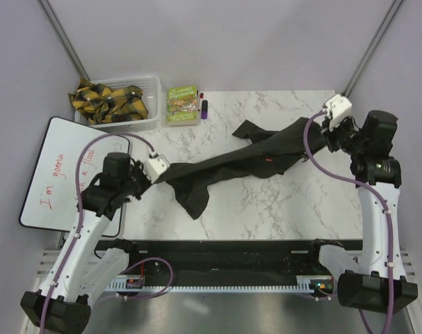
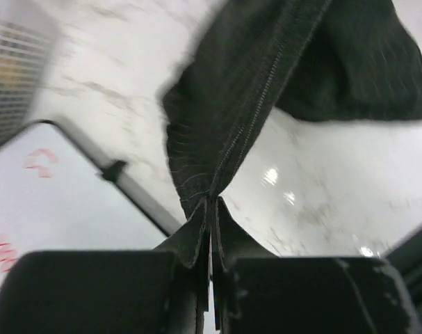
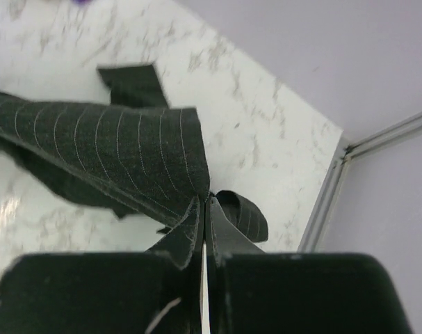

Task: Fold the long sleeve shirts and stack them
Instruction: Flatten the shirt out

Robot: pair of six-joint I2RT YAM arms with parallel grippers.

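The left pincer [image 1: 163, 172] is pressed together on one end of the dark striped shirt [image 1: 245, 161]. The right pincer [image 1: 324, 125] pinches the other end. The shirt stretches between them from 8 o'clock to 2 o'clock across the marble table [image 1: 280, 202], its loose folds drooping onto it. A basket [image 1: 138, 124] sits at 11 o'clock, with a book [image 1: 182, 103] beside it.

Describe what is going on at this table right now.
Two robot arms hold one dark striped shirt stretched between them over the marble table. The left gripper pinches one end near the whiteboard; the right gripper pinches the other near the far right corner. Nothing is folded yet.
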